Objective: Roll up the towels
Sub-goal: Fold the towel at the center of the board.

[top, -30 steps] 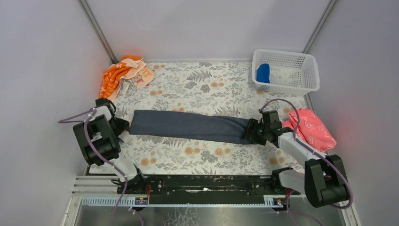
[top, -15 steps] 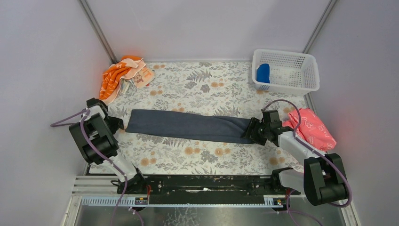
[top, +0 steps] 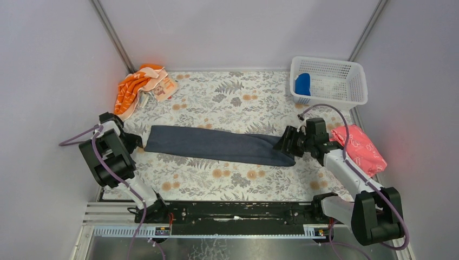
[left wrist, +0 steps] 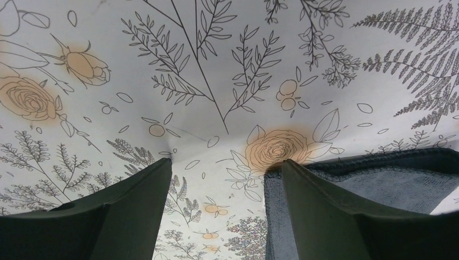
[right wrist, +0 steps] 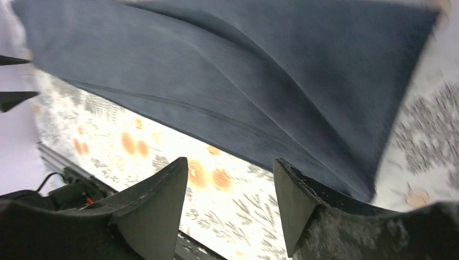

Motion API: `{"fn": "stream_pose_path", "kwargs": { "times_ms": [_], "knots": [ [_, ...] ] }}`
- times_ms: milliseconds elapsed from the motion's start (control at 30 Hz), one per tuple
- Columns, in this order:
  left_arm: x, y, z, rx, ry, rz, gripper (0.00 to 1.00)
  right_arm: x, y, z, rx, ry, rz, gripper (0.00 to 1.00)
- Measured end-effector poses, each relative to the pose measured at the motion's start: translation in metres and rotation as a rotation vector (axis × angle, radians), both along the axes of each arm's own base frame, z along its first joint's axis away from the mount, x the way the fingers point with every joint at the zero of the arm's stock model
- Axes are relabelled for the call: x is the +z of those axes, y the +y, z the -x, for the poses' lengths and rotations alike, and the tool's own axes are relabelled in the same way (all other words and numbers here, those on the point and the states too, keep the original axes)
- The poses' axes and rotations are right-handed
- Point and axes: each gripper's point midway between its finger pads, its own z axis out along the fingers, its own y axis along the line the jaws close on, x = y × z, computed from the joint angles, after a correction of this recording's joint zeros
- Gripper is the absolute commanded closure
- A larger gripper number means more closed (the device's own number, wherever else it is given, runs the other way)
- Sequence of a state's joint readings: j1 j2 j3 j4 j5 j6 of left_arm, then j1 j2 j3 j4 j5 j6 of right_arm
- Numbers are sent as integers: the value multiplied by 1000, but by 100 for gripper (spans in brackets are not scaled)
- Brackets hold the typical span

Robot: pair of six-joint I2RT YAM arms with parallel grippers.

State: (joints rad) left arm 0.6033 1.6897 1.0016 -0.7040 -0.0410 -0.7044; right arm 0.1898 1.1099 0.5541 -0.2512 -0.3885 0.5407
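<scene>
At the far left corner of the table, an orange and white cloth [top: 138, 86] lies crumpled on the flowered table cover [top: 233, 179]. Nearer than it, the left gripper [top: 136, 142] is low over the cover at the left end of the dark grey towel [top: 216, 143]. In the left wrist view its two fingers stand spread, and between them mostly the printed cover is seen. The corner of the towel lies just beside one finger, slightly inside the gap, but nothing is pinched.

The grey towel is folded to a long narrow strip. It lies flat and unrolled across the middle of the table, and its right end is a little nearer to the arms than its left end.

The right gripper [top: 286, 143] is at this right end. The right wrist view is somewhat blurred, but the fingers are clearly apart. The gap shows the flowered cover, and the towel's edge lies just beyond the fingertips, so it is not gripped.

At the far right corner stands a white basket [top: 335, 102]. The blue towel [top: 303, 84] is inside it, against its left wall, as a compact shape. A pink cloth [top: 361, 147] lies by the right edge, nearer than the basket and behind the right arm.
</scene>
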Motion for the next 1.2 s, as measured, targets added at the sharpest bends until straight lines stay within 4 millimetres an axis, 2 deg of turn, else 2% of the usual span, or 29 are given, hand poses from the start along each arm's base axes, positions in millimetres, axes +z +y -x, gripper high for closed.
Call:
{"fn": "stream_pose_path", "kwargs": {
  "times_ms": [133, 200, 267, 400, 500, 700, 900, 1100, 1200],
  "knots": [
    [-1, -1, 0, -6, 0, 7, 26, 27, 19, -29, 52, -114, -82, 35],
    [-1, -1, -1, -8, -1, 7, 25, 26, 24, -41, 58, -127, -98, 35],
    [-2, -1, -1, -9, 0, 7, 25, 14, 26, -48, 52, -104, -101, 35],
    [-1, -1, 0, -11, 1, 6, 25, -23, 23, -47, 22, 3, -73, 36],
    [1, 0, -2, -12, -1, 5, 25, -45, 13, -40, -21, 66, -45, 36],
    [8, 5, -9, -12, -19, -8, 24, -45, -7, -52, -112, 72, -70, 36],
    [14, 11, -13, -8, -24, -30, 22, -45, -18, -59, -156, 66, -71, 35],
    [18, 13, -15, -8, -31, -37, 22, -45, -22, -61, -169, 61, -69, 35],
    [20, 7, -19, -32, -35, -43, 22, -45, -22, -61, -165, 58, -71, 35]
  ]
}}
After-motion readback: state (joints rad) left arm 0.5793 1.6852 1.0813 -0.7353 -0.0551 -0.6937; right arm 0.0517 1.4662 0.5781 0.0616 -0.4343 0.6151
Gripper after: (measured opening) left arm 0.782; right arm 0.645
